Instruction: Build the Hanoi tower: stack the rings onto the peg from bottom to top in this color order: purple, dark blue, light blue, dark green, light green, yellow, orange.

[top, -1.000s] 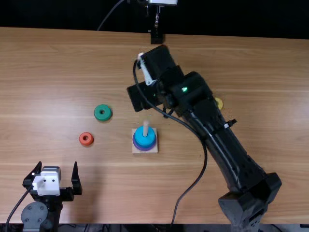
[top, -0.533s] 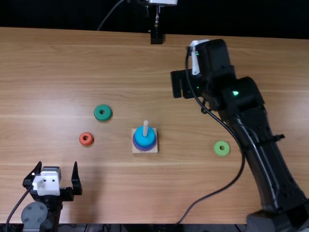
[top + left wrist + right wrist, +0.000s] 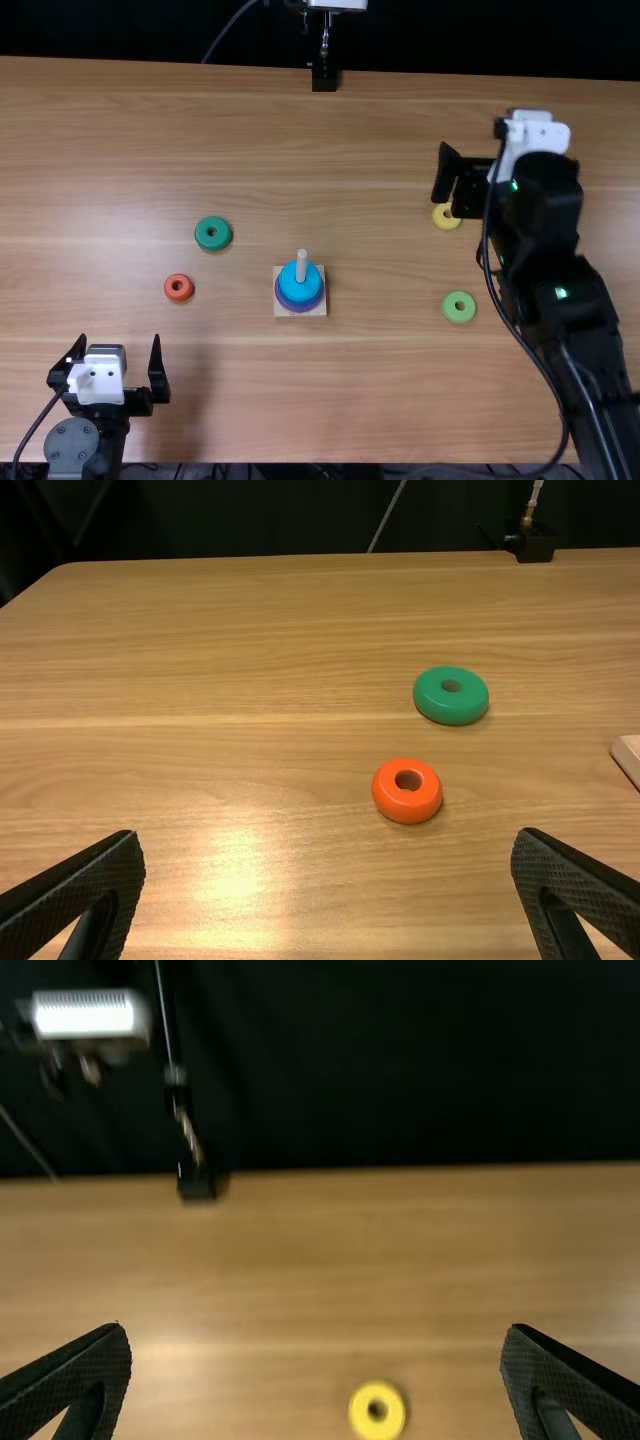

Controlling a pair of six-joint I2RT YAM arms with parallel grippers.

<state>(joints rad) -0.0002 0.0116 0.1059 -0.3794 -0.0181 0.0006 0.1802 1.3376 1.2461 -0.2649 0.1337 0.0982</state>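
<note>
right gripper [image 3: 458, 181] has swung rightward, baring the yellow ring

since the earlier frame, that gripper has travelled right over the table [image 3: 120, 140], and the squat yellow ring [image 3: 438, 218], covered half a second ago, now shows just on the near side of its fingers in the top view. the right wrist view has the pincer spread wide, black, wedge-shaped and finely ribbed, nothing between the fingers.

the left gripper [image 3: 117, 352] sits at the near left, its ribbed fingers well apart too, nothing held.

mid-table, a square pale wooden base [image 3: 319, 309] carries the upright, round-tipped peg [image 3: 301, 262]. the smooth light blue ring [image 3: 291, 286] is threaded on it, a wider blue-violet edge [image 3: 301, 306] peeking out underneath. to the left lie the glossy dark green ring [image 3: 200, 236] and, nearer, the small, plump orange ring [image 3: 169, 289]. right of the base rests the flat, round light green ring [image 3: 449, 308], nearer than the yellow one. the table's wood has long streaky grain.
</note>
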